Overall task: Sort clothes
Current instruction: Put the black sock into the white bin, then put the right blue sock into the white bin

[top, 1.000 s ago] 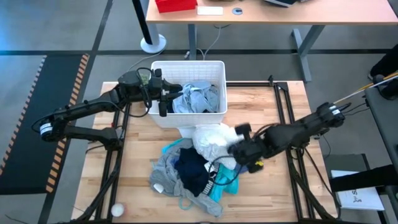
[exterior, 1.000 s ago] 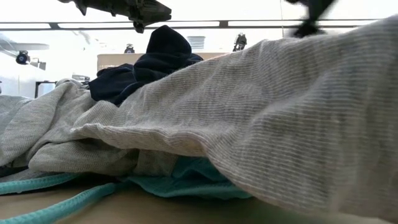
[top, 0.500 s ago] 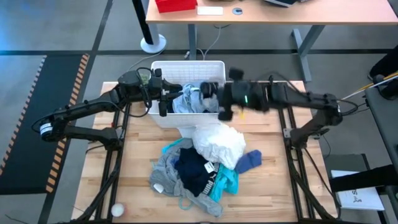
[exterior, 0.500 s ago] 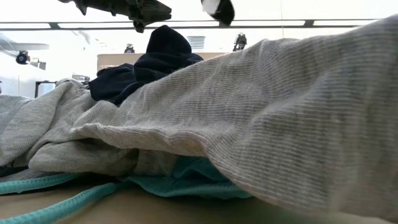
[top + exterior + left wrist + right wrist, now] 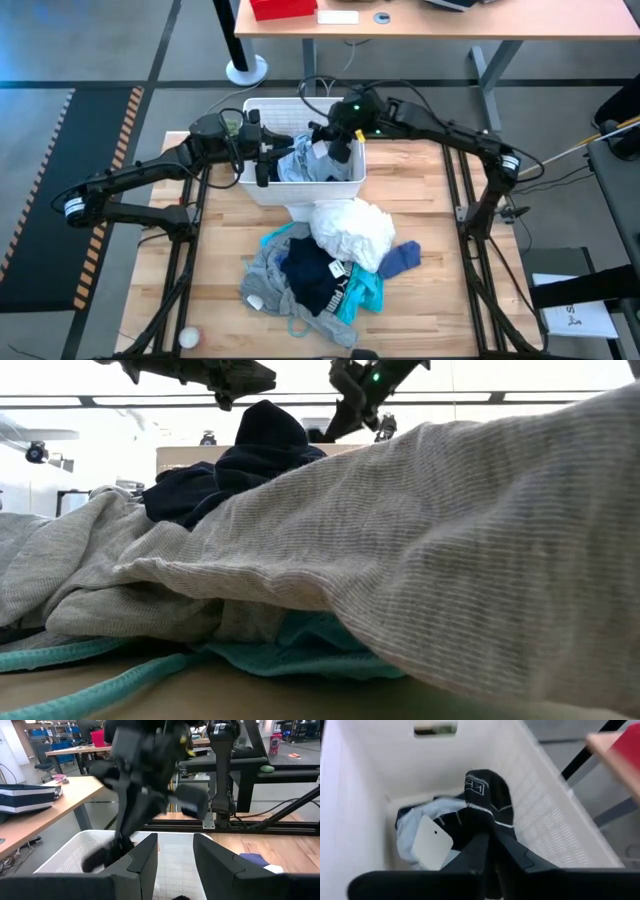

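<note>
Right pincer (image 5: 335, 148) swung over white bin (image 5: 258, 188), clenched on black sock (image 5: 485, 800), left pincer (image 5: 268, 158) part-open.

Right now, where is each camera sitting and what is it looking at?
High view: above the table, looking straight down; both arms, white bin, clothes pile.
Low view: at tabletop height, behind a grey garment; arms overhead.
Left wrist view: over the bin rim; left gripper open, right arm beyond.
Right wrist view: looking into the bin; right gripper holds a black sock.
Both wrist views share the bin.
</note>
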`<state>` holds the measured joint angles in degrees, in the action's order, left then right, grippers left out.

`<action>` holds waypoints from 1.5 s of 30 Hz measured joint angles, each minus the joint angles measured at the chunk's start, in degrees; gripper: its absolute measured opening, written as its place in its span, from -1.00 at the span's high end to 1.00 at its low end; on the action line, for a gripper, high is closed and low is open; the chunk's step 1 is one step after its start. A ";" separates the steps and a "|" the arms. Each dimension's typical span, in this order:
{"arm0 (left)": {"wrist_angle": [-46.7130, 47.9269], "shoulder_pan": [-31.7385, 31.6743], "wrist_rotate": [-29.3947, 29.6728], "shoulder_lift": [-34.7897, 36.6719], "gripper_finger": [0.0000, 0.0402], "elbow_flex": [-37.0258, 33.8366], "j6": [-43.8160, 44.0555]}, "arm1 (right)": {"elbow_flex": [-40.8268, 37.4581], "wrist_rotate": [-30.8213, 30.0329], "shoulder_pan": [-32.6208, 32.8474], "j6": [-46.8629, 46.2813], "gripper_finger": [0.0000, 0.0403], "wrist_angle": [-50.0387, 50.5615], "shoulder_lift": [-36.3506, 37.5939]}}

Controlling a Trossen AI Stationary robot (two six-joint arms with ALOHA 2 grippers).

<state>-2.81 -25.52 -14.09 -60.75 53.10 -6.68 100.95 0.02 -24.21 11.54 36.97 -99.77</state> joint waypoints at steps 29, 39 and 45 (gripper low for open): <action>0.73 0.00 -0.01 -0.01 0.43 0.00 1.44 | -2.03 0.44 13.20 -6.03 0.91 31.70 22.91; 0.76 0.00 -0.02 0.01 0.43 0.00 1.70 | -21.23 4.52 26.34 -20.14 0.86 37.45 26.65; 0.79 0.00 -0.02 0.07 0.43 0.00 1.75 | -35.09 6.16 34.70 -28.62 0.85 30.53 26.52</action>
<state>-2.02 -25.52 -14.11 -60.69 53.10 -4.93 65.86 6.18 10.49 -17.08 67.50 -73.25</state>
